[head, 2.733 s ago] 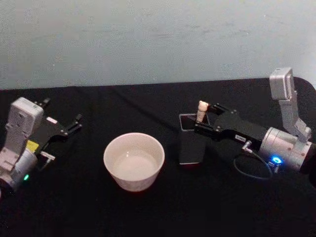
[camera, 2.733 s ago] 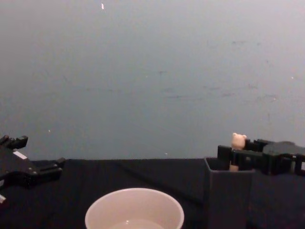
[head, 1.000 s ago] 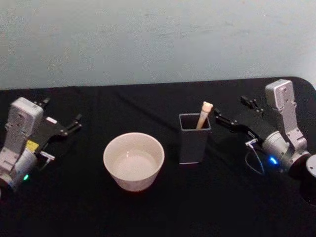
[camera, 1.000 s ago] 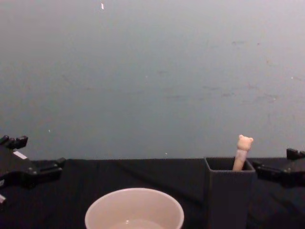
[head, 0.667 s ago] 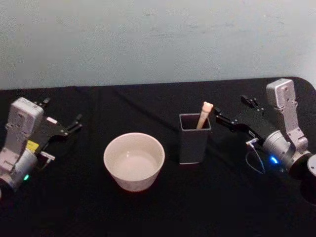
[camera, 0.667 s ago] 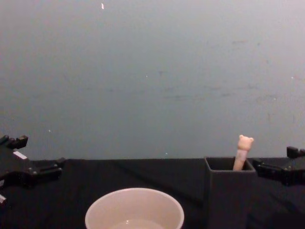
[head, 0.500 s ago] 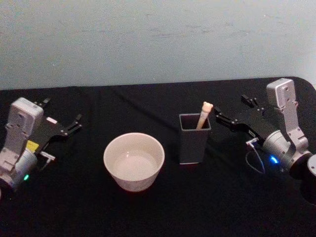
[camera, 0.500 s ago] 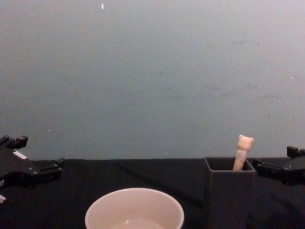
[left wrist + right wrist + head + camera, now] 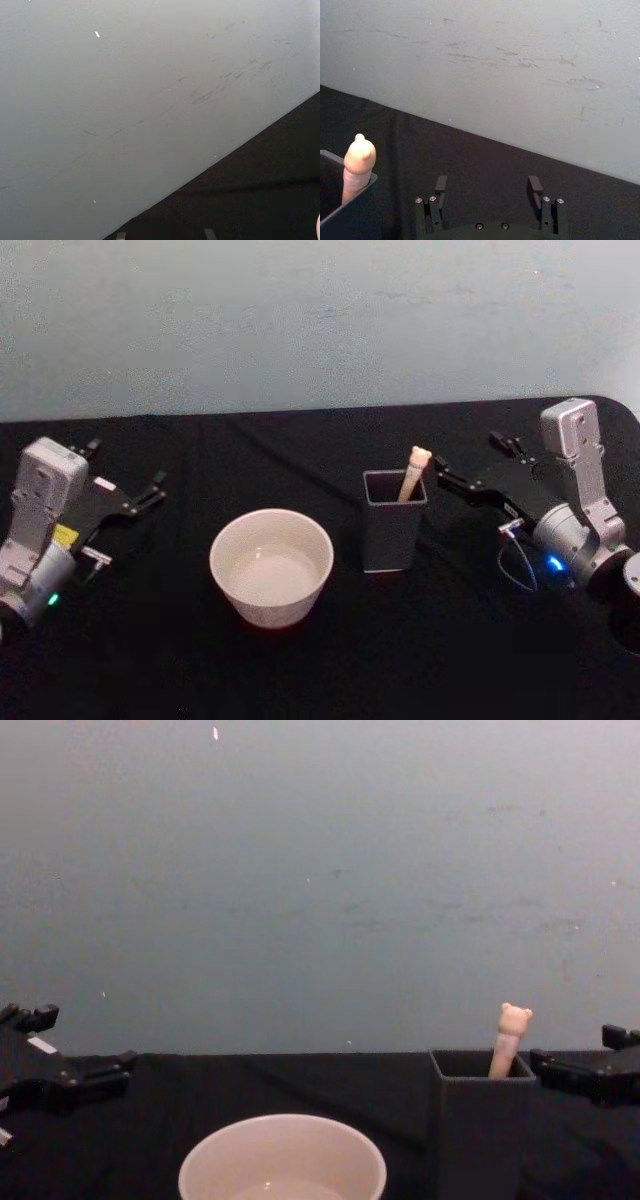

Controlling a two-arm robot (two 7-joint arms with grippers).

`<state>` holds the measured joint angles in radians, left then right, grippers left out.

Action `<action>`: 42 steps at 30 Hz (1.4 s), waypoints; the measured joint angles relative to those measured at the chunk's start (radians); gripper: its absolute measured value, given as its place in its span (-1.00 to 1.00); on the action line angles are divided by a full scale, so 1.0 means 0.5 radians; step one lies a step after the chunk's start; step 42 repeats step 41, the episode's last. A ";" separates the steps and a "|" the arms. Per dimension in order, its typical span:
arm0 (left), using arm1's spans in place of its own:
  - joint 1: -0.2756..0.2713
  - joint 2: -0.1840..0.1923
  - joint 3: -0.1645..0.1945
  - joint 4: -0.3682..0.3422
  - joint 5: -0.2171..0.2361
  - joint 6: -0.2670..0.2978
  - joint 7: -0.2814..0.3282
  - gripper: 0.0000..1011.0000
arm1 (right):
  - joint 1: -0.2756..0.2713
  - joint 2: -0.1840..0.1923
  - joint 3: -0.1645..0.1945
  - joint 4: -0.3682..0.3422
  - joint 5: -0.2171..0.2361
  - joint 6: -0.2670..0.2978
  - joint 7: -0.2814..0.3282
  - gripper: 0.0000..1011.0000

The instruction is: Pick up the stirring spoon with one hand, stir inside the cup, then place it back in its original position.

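The cream-handled, bear-topped stirring spoon [image 9: 411, 474] is standing near-upright in the dark grey square holder [image 9: 392, 533], mid-table toward the right edge, right of the wide cream-white cup [image 9: 271, 566]; the right gripper [image 9: 472, 468] is sitting just beside it, fingers spread, empty, nearer than the left gripper [image 9: 122, 476], parked open by the left edge.

Right hand [image 9: 478, 466] low at the right side, silver-grey wrist behind it, black fingers [image 9: 440, 190] spread wide apart and empty, pointing toward the robot's left. Left hand [image 9: 125, 481] parked at the far left, fingers [image 9: 100, 1070] parted and empty, angled forward and inward, pale wrist block raised behind it.
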<state>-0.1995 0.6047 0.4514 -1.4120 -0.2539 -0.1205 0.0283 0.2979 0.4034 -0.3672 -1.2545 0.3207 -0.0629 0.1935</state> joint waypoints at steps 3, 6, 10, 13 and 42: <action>0.000 0.000 0.000 0.000 0.000 0.000 0.000 0.98 | 0.000 0.000 0.000 0.000 0.001 0.000 0.000 0.98; 0.000 0.000 0.000 0.000 0.000 0.000 0.000 0.98 | 0.000 0.000 0.000 -0.001 0.001 0.000 0.000 0.98; 0.000 0.000 0.000 0.000 0.000 0.000 0.000 0.98 | 0.000 0.000 0.000 -0.001 0.002 0.000 0.000 0.98; 0.000 0.000 0.000 0.000 0.000 0.000 0.000 0.98 | 0.000 0.000 0.000 -0.001 0.002 0.000 0.000 0.98; 0.000 0.000 0.000 0.000 0.000 0.000 0.000 0.98 | 0.000 0.000 0.000 -0.001 0.002 0.000 0.000 0.98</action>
